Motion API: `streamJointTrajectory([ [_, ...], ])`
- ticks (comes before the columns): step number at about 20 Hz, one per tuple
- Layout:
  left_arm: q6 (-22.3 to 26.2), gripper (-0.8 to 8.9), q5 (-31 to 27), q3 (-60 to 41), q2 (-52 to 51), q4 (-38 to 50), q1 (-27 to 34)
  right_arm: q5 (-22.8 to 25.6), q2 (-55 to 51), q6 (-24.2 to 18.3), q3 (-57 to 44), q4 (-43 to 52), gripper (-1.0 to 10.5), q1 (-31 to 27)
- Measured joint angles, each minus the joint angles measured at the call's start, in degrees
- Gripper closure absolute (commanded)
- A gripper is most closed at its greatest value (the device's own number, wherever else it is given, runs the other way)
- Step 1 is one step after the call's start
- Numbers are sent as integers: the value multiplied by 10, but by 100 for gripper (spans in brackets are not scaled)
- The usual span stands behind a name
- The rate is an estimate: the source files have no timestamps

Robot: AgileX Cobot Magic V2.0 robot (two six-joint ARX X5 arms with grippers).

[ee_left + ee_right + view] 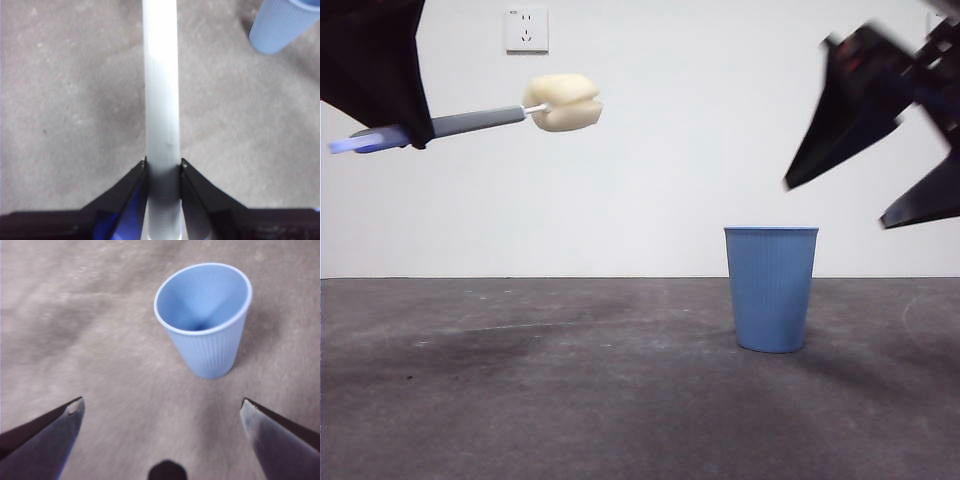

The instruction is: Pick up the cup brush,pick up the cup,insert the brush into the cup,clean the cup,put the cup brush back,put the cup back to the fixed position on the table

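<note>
Two grippers: both in view, one loaded and one empty.
Landmark: blue ribbed plastic tapered cup (771,288), standing upright on the dark grey matte table (520,400), open mouth up, nothing inside it.
Left gripper (163,167): black jaws clamped on the grey handle of the cup brush (480,121); in the front view it sits high above the table and well apart from the cup, on the side opposite the other gripper.
Cup brush: long slim grey handle with a cream-yellow lumpy sponge head (563,102); held clear of the table, nearly level, sponge end slightly raised and pointing toward the cup side; the sponge is above cup-rim height and well short of the cup. The handle's far end pokes out behind the jaws.
Right gripper (162,412): black jaws spread wide, holding nothing; it hangs above the cup and slightly to one side, not touching it. The right wrist view looks down into the cup's mouth (202,297) between the spread jaws.
Cup, left wrist view: lower body (280,25) visible at the frame corner, apart from the handle.
Wall: white, with a white socket plate (526,29) above and beyond the sponge.
</note>
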Motion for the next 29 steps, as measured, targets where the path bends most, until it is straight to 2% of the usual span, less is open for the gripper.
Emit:
streamJointTrajectory([
  [4,8,822,0,0,0,-21,0,81,77,2,-7,106,350,42],
  [6,10,822,0,0,-1,-30,0,101,113,0,-7,142,350,42],
  [16,11,822,0,0,-1,-46,0,103,264,-22,-7,312,348,17],
  [23,11,822,0,0,-1,-44,0,55,336,-36,-7,438,348,-16],
  [27,11,822,0,0,-1,-39,0,54,395,-45,-7,520,353,-21],
  [28,11,822,0,0,-1,-39,0,54,405,-46,-7,541,371,-22],
  [29,11,822,0,0,-1,-38,0,54,414,-47,-7,556,450,-22],
])
